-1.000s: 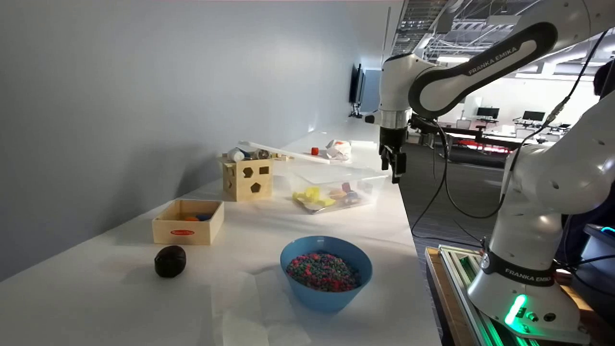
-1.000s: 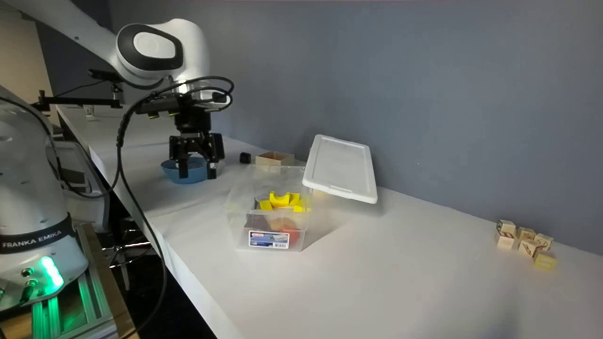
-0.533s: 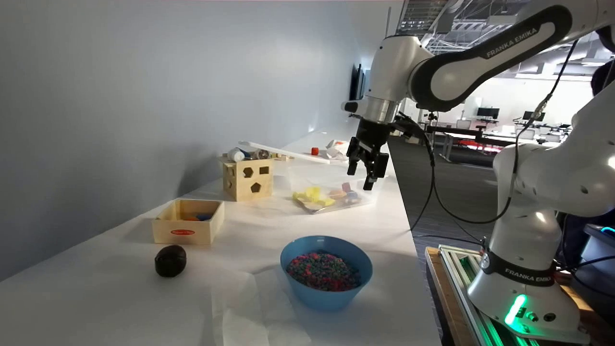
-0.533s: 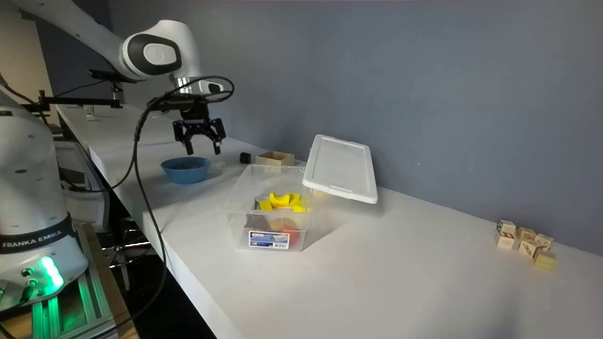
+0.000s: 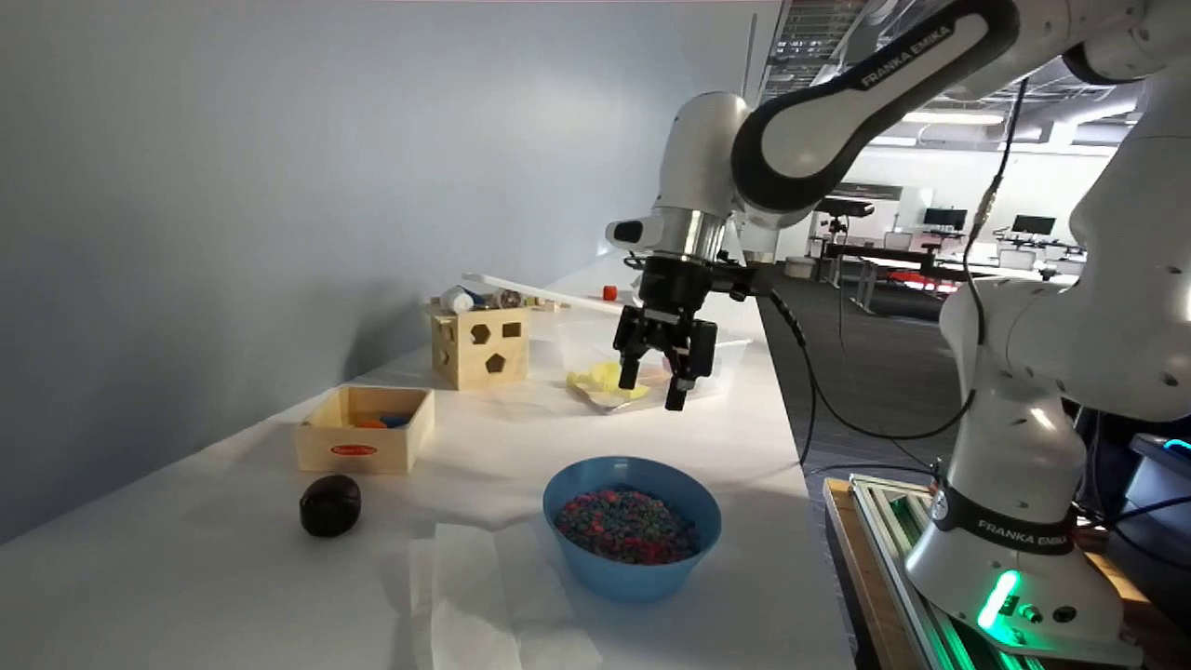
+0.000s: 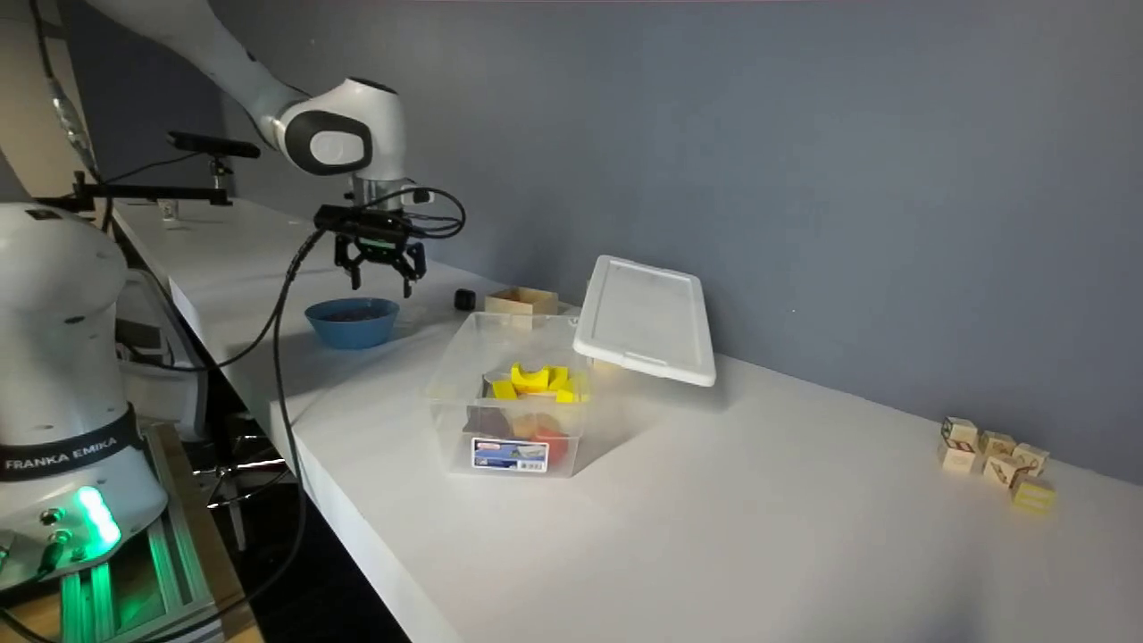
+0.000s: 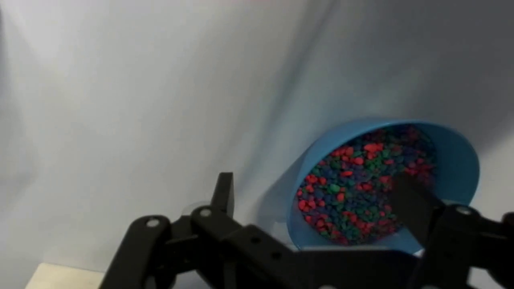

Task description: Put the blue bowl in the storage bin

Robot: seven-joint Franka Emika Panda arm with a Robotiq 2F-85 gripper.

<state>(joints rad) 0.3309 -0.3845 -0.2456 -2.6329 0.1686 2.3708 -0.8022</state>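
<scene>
The blue bowl stands upright on the table in both exterior views (image 5: 609, 577) (image 6: 351, 335). Small red, green and dark pebbles fill its lower part. The storage bin is a clear plastic tub with a label on its front wall (image 6: 451, 442), and it also shows behind my gripper (image 5: 730, 355). Yellow, red and tan pieces lie in it. My gripper (image 5: 652, 389) (image 6: 382, 288) is open and empty, above the table, between bowl and bin in an exterior view. In the wrist view the bowl (image 7: 457, 164) lies partly behind my open gripper (image 7: 313, 180), under one finger.
A tan wooden box (image 5: 349, 451) and a black round object (image 5: 329, 505) stand near the wall. The bin's white lid (image 6: 647, 317) leans at a slant over the wooden cube (image 5: 493, 349). Letter blocks (image 6: 996, 455) stand along the wall. Paper (image 5: 475, 596) lies beside the bowl.
My gripper has moved away from the table's edge toward the bowl's side and has tilted. It stays open. The bowl and the bin have not moved.
</scene>
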